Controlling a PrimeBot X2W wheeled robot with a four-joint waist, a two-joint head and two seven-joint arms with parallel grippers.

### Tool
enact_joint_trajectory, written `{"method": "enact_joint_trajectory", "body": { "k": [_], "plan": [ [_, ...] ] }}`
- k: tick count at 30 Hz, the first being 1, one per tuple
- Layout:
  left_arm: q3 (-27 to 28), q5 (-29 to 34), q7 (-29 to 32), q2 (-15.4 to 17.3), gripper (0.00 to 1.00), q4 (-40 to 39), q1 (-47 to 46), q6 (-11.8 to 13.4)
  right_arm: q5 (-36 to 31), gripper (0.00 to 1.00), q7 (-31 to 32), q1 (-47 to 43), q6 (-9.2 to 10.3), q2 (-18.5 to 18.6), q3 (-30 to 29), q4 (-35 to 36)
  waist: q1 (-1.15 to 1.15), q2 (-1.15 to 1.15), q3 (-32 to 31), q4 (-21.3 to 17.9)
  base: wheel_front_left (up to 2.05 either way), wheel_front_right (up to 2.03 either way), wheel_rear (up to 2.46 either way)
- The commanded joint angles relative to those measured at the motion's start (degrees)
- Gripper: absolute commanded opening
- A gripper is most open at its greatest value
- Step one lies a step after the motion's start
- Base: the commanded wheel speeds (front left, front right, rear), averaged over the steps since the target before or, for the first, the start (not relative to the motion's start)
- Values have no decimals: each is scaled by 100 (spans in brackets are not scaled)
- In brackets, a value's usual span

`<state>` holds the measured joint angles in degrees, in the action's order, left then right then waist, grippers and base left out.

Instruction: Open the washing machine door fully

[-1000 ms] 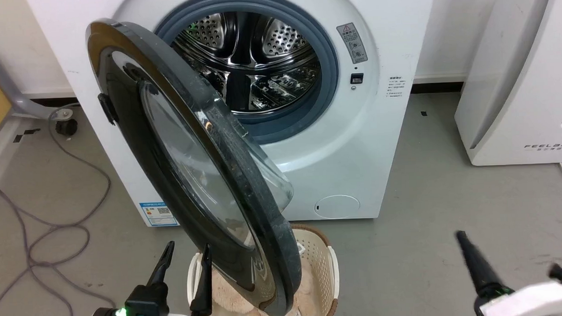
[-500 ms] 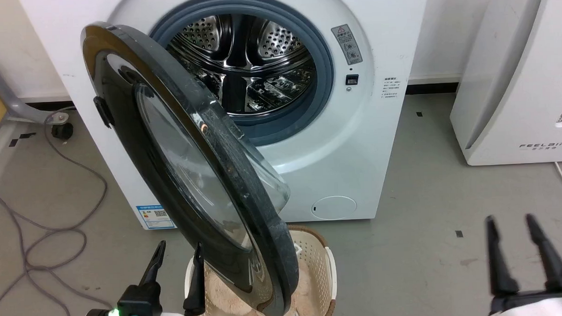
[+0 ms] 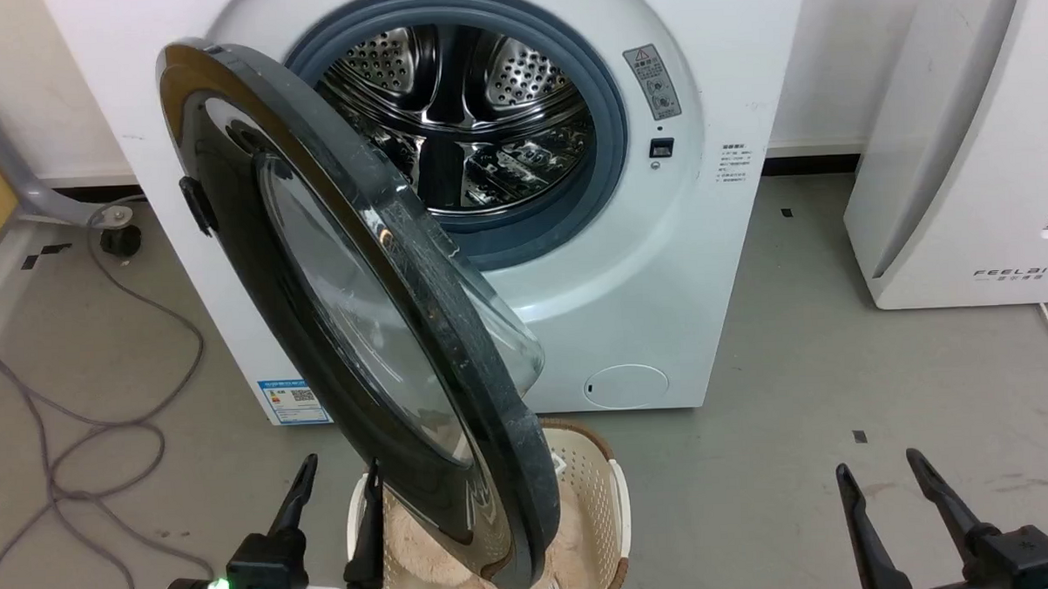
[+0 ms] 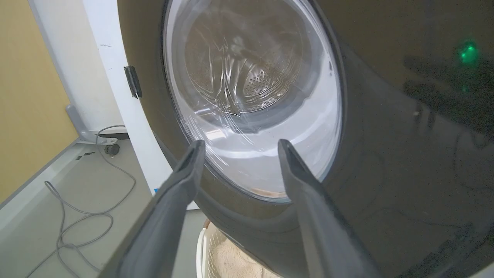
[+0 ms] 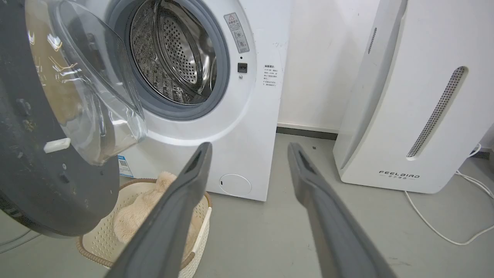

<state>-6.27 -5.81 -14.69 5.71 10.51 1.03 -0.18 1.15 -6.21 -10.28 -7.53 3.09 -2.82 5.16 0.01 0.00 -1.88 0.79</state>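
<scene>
A grey cable (image 3: 101,414) lay looped on the floor (image 3: 795,320). The left gripper (image 3: 342,462) hung empty, fingers apart, just beside the outer face of the large round washing machine door (image 3: 350,318), glossy black ring around clear glass. That door stood partly swung out from the big white front-loading washing machine (image 3: 662,263), hinged at its left, above a cream perforated plastic basket (image 3: 617,500). The right gripper (image 3: 877,463), fingers spread and empty, hung over the floor, well apart from the door.

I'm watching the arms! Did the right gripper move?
Yes. The right gripper slid left and down the view, from right of the black floor mark to below it.
</scene>
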Motion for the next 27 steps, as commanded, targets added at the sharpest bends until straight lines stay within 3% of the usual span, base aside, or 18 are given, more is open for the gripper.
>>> {"method": "enact_joint_trajectory", "body": {
  "k": [1,13,27],
  "plan": [
    [-4,-11,-30,23,0,4,-18,-24,51,100,-40,-20,4,-21,5,-48,-1,0,5,0,0,0,0],
    [-22,-37,-30,46,0,-450,-40,2,146,100,-98,63,4,-21,-38,-225,-1,0,30,19,0,0,0],
    [8,113,-30,158,0,-2429,-471,101,270,100,-179,56,4,-21,-103,-389,-1,0,6,63,0,0,0]
  ]
}}
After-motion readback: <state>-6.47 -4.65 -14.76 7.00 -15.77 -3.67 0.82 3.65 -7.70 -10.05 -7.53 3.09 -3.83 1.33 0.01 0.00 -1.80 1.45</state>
